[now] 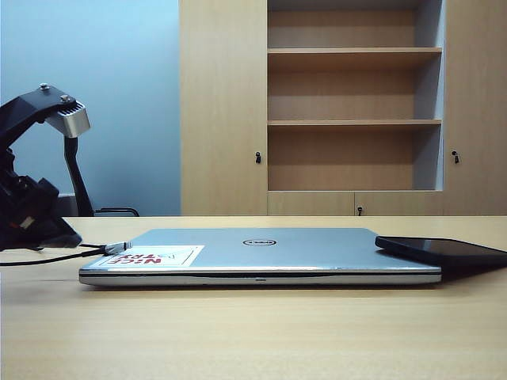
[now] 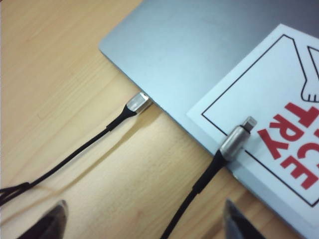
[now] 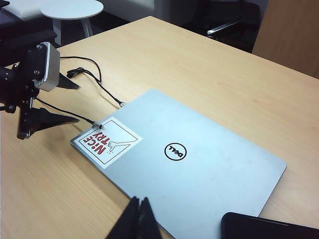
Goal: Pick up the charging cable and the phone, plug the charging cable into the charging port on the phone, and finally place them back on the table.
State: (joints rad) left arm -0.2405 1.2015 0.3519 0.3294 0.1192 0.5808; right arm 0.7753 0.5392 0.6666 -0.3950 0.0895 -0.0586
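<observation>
The charging cable's silver plug [image 2: 239,139] lies on the red-and-white sticker at the laptop's corner, and its black cord [image 2: 187,209] runs back between the fingers of my left gripper [image 2: 144,224]. That gripper is open just above the table [image 2: 60,74], holding nothing. A second silver plug [image 2: 138,103] on another black cord rests against the laptop's edge. The black phone [image 1: 444,250] lies with one end propped on the laptop's right side; it also shows as the phone [image 3: 269,226] in the right wrist view. My right gripper [image 3: 139,208] hangs shut and empty well above table height, out of the exterior view. The charging port is not visible.
The closed silver laptop [image 1: 261,253] takes the middle of the table. My left arm [image 1: 32,214] crouches at its left corner. Black cord loops [image 3: 87,69] on the table behind that arm. A wooden shelf cabinet [image 1: 348,119] stands behind the table.
</observation>
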